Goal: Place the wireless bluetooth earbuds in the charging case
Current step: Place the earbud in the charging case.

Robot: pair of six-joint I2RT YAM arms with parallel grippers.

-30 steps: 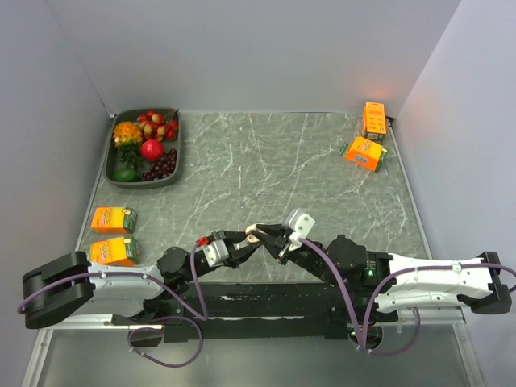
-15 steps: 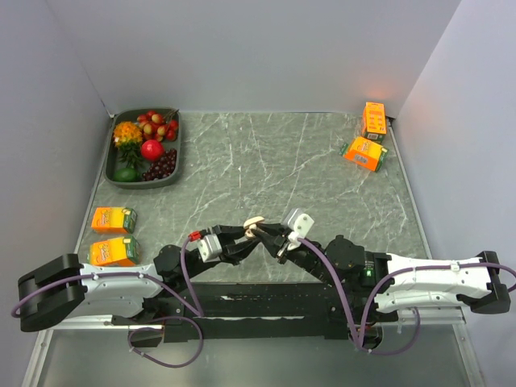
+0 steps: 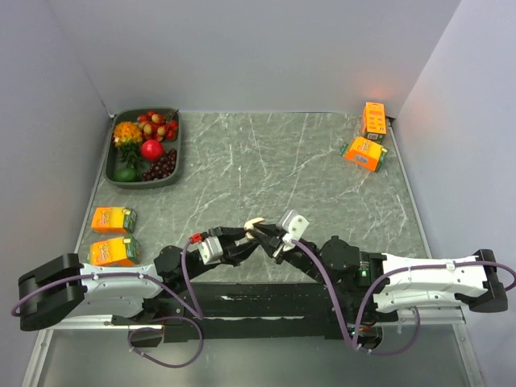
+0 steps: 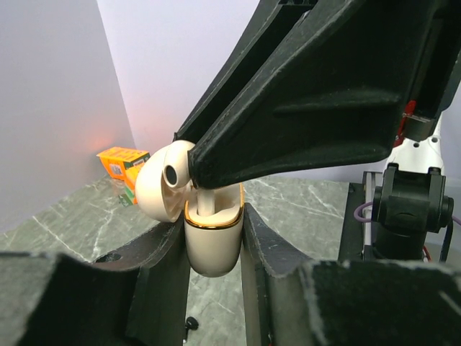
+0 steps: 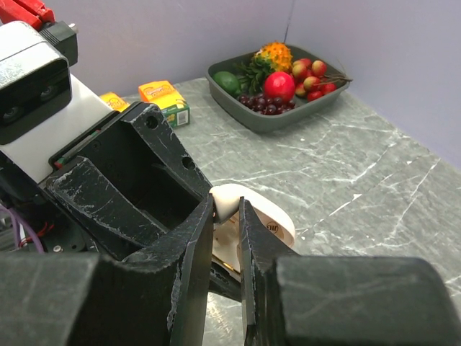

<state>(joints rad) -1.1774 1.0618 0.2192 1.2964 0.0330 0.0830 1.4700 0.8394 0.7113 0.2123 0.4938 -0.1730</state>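
Observation:
My left gripper [image 4: 214,241] is shut on the body of the cream charging case [image 4: 212,249], which it holds upright above the table with the gold-rimmed lid [image 4: 160,182] hinged open to the left. The right gripper [image 5: 227,207] is shut on a cream earbud [image 5: 232,199] right over the case mouth. The earbud's stem [image 4: 205,202] reaches down into the case. In the top view both grippers meet at the case [image 3: 255,222] near the table's front middle. A tiny black piece [image 4: 189,324] lies on the table under the case.
A grey tray [image 3: 110,172] of fruit stands at the back left. Two orange cartons [image 3: 113,219] [image 3: 114,251] lie at the left edge. Another two cartons [image 3: 364,153] [image 3: 373,119] sit in the back right corner.
The left gripper has risen a little with the case. The right gripper has moved slightly to the left and stays at the case mouth. Both grips are unchanged.

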